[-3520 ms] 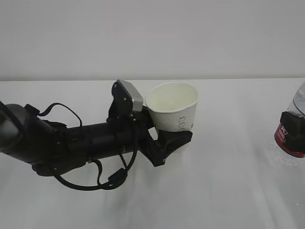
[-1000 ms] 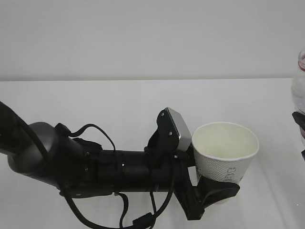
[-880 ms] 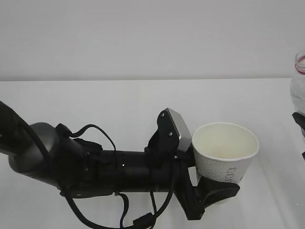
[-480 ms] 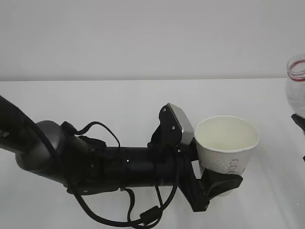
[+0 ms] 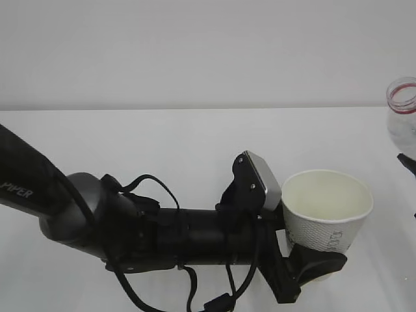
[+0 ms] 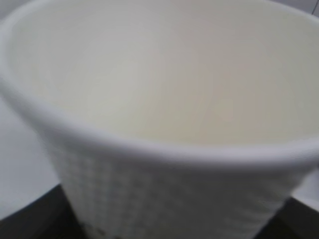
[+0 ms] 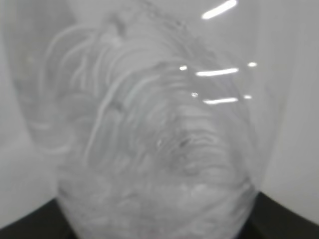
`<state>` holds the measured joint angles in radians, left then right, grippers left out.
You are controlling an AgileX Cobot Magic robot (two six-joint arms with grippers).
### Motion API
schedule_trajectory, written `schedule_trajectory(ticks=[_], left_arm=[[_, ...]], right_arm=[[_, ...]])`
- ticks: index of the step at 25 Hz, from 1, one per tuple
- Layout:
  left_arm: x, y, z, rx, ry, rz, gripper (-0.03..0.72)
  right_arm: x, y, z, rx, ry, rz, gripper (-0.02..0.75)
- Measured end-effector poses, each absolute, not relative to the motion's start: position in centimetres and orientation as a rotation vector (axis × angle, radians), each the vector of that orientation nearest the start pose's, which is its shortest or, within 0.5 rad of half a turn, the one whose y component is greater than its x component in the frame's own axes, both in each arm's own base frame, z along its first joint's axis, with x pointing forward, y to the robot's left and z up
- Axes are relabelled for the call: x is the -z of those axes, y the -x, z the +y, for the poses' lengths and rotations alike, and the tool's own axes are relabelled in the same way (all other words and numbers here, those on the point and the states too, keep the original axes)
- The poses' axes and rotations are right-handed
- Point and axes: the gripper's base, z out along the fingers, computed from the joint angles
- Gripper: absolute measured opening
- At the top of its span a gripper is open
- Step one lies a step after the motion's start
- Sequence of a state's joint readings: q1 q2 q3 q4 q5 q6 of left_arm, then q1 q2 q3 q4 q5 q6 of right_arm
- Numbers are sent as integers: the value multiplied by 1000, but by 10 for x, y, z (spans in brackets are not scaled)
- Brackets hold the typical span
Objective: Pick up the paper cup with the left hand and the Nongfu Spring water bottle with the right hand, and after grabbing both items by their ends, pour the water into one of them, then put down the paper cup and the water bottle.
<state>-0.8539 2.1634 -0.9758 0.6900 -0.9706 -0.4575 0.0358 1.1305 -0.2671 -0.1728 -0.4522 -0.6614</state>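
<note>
The white paper cup point(image 5: 328, 209) is held upright above the table, my left gripper point(image 5: 316, 261) shut on its lower part. It fills the left wrist view as paper cup point(image 6: 164, 114), with black fingers point(image 6: 25, 224) at the bottom corners. Its inside looks pale, and I cannot tell whether it holds water. The clear water bottle point(image 5: 403, 123) rises at the right edge, red ring round its uncapped neck, apart from the cup. My right gripper point(image 5: 410, 164) shows as a small black part against it. In the right wrist view the bottle point(image 7: 159, 149) sits between black fingers point(image 7: 284, 216).
The black arm marked "PIPER" point(image 5: 97, 218), with loose cables, lies across the lower left of the exterior view. The white table point(image 5: 162, 143) runs back to a plain pale wall.
The left arm has carried the cup to the right and slightly lower. The bottle's neck has come further into view from the right edge, closer to the cup.
</note>
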Motion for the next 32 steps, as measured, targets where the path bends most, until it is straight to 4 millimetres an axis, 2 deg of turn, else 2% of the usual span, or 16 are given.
schedule_trajectory(ticks=[6, 18, 32], left_arm=[[-108, -228, -338, 1110, -1141, 1531, 545], [-109, -228, -338, 1110, -1140, 1530, 545], [-109, -228, -338, 1110, -1140, 1530, 533]], right_arm=[[-205, -194, 14, 489, 886, 1715, 413], [-206, -195, 14, 588, 1013, 1648, 413], [-207, -195, 14, 601, 1022, 1631, 413]])
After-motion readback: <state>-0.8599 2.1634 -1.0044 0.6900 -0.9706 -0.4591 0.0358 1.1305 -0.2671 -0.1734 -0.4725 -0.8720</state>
